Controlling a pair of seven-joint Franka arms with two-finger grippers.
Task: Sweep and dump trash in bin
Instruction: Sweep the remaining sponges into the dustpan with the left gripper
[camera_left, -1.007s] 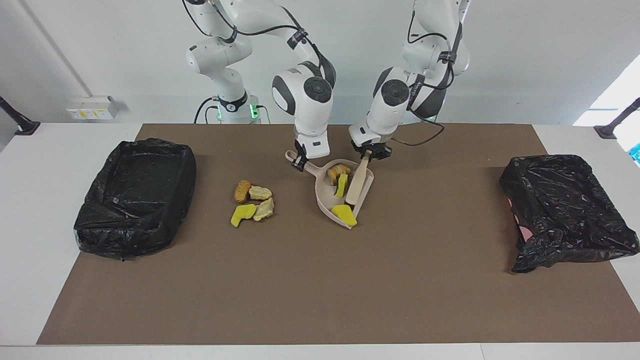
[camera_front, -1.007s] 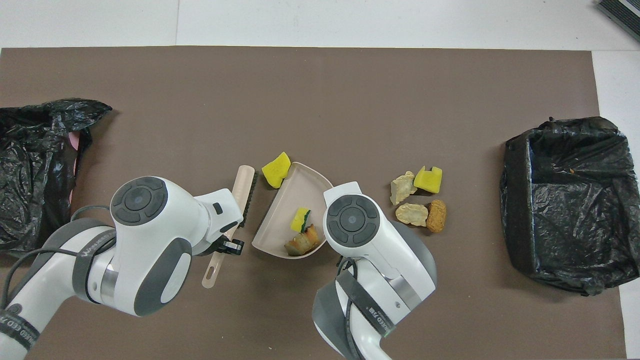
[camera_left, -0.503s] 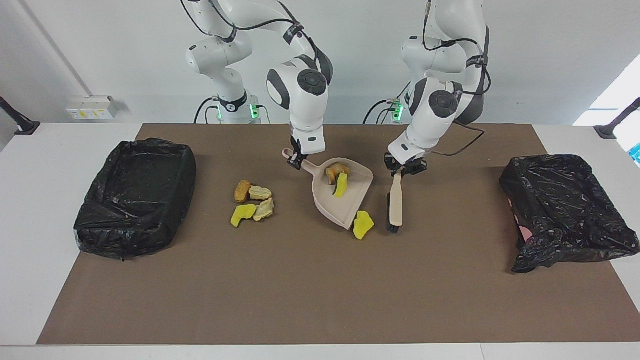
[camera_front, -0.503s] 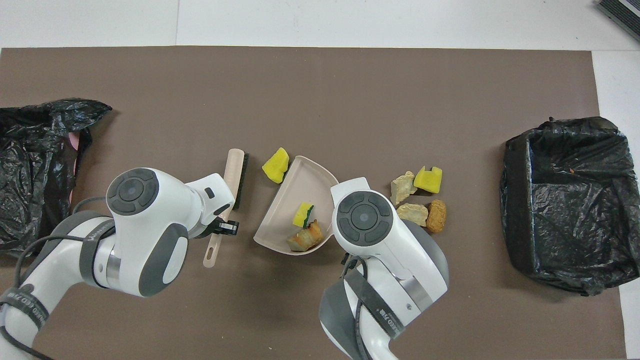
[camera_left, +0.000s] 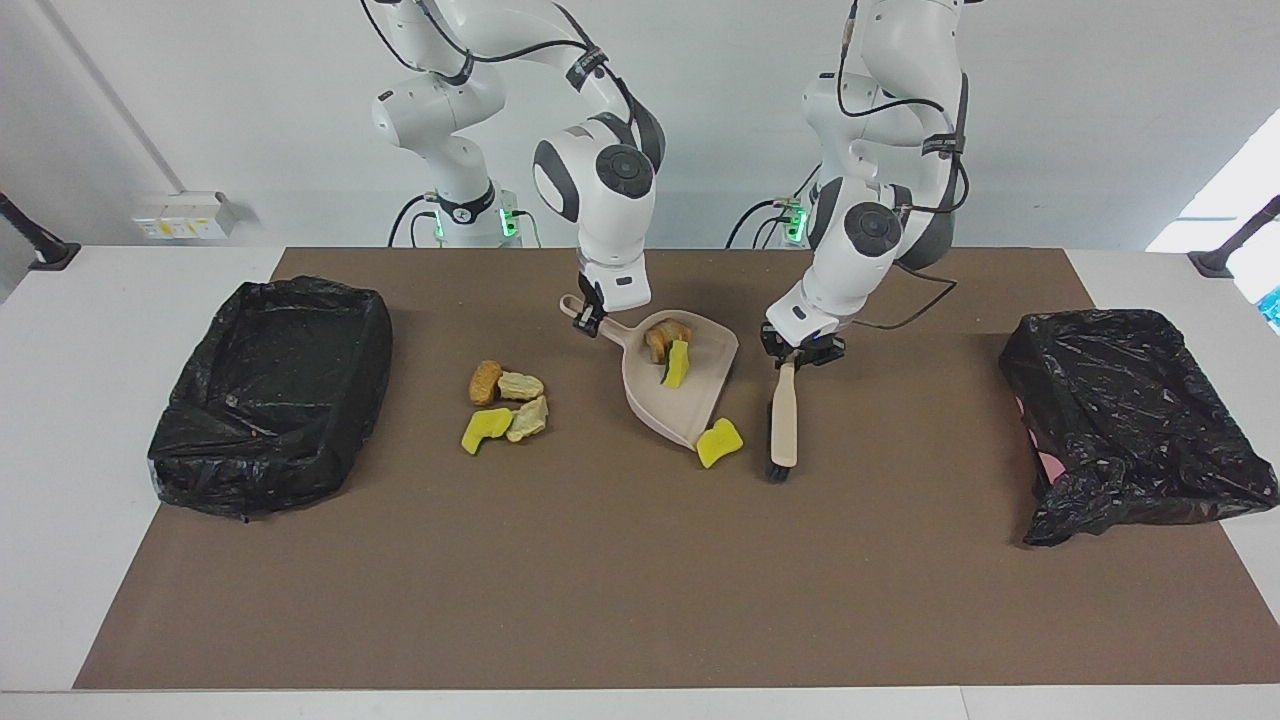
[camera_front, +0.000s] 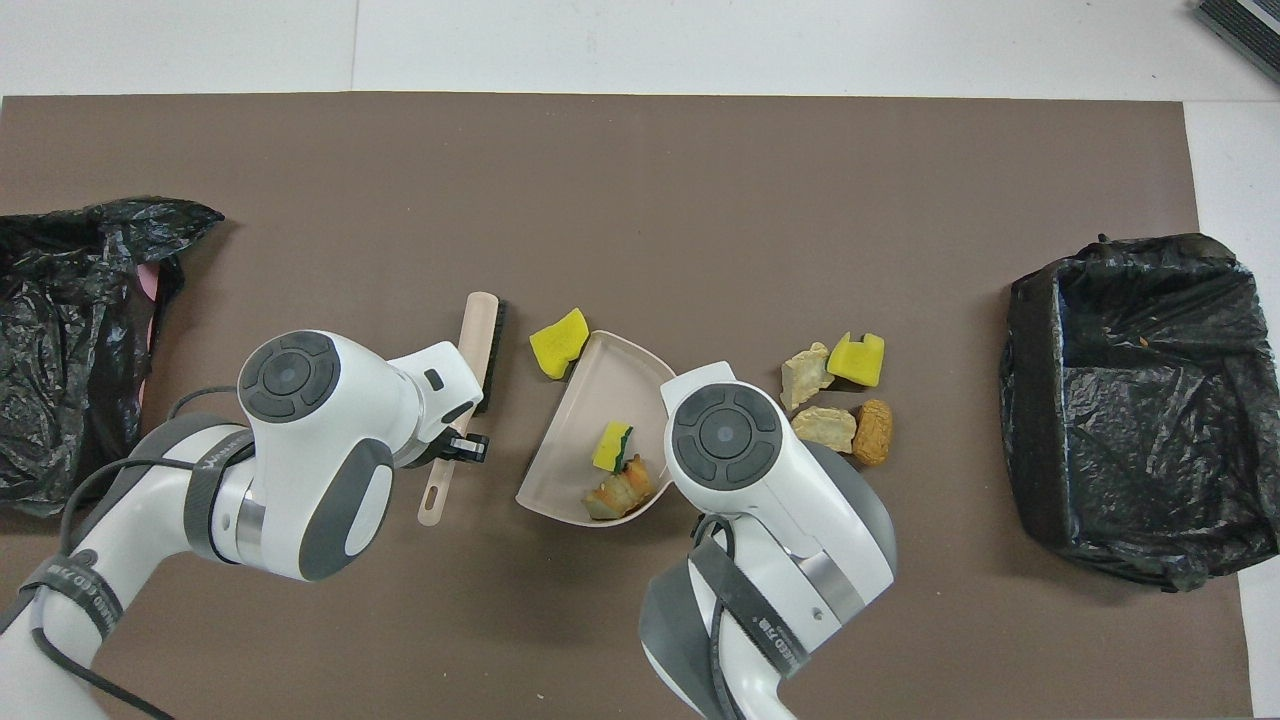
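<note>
- Trash, loose group (camera_left: 505, 403): four chunks lie touching one another on the brown mat toward the right arm's end of the worktop: a brown lump, two pale crumbly lumps, one yellow sponge piece.
- Trash, in the pan: a green-backed yellow sponge piece (camera_left: 677, 364) and a tan crumbly lump (camera_left: 664, 338) sit in the dustpan (camera_left: 680, 400), at its handle end.
- Trash, stray: one yellow sponge piece (camera_left: 719, 442) rests on the mat against the dustpan's open lip, not in it.
- Handling, as I judge it: light, soft or crumbly, apt to roll or bounce off the bristles; better pushed with the brush than pinched.
- Brush (camera_left: 783, 422): beige handle, dark bristles, lying near the stray piece toward the left arm's end.
- Left end effector (camera_left: 797, 354): clamped on the brush handle near the bristle head.
- Right end effector (camera_left: 593, 318): closed on the dustpan handle, pan slightly tilted, I think.
- Bins: a black-lined bin (camera_left: 270, 390) at the right arm's end, another (camera_left: 1130, 420) at the left arm's end, both well apart from the trash.
</note>
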